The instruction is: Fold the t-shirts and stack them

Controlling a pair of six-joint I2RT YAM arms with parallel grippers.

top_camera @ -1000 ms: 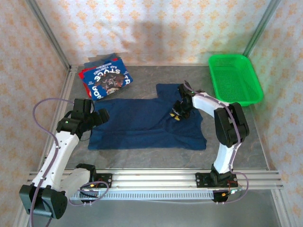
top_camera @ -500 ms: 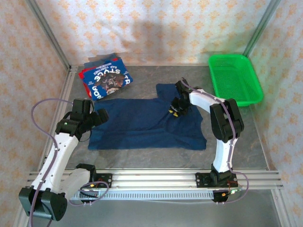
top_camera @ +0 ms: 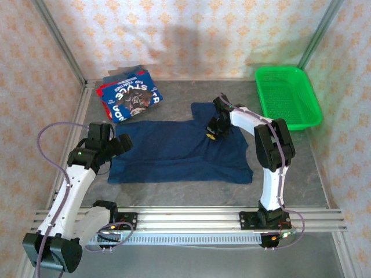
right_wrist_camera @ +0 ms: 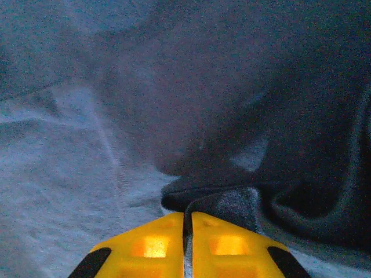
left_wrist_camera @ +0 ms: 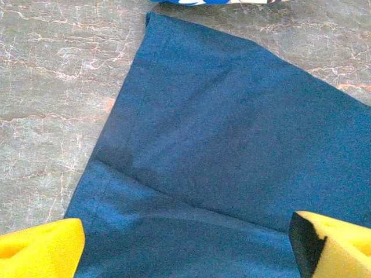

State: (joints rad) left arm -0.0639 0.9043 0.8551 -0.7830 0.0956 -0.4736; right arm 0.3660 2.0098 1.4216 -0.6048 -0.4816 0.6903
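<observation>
A dark navy t-shirt (top_camera: 174, 153) lies spread flat across the middle of the table. My right gripper (top_camera: 211, 135) is down on its upper right part, beside the raised sleeve flap. In the right wrist view its yellow fingers (right_wrist_camera: 153, 243) are shut on a small pinched fold of the navy cloth (right_wrist_camera: 232, 204). My left gripper (top_camera: 124, 142) hovers over the shirt's left edge. Its jaws stand wide open, and in the left wrist view the navy cloth (left_wrist_camera: 232, 145) lies flat under them. Folded blue and red t-shirts (top_camera: 128, 96) with white lettering are stacked at the back left.
A green mesh basket (top_camera: 288, 70) stands at the back right corner. Bare grey tabletop (top_camera: 174, 191) runs in front of the shirt, ahead of the aluminium rail at the near edge. Patterned walls close in the left, back and right sides.
My right gripper has crept a little back and left on the shirt and has closed on a fold of cloth. The left arm has hardly moved.
</observation>
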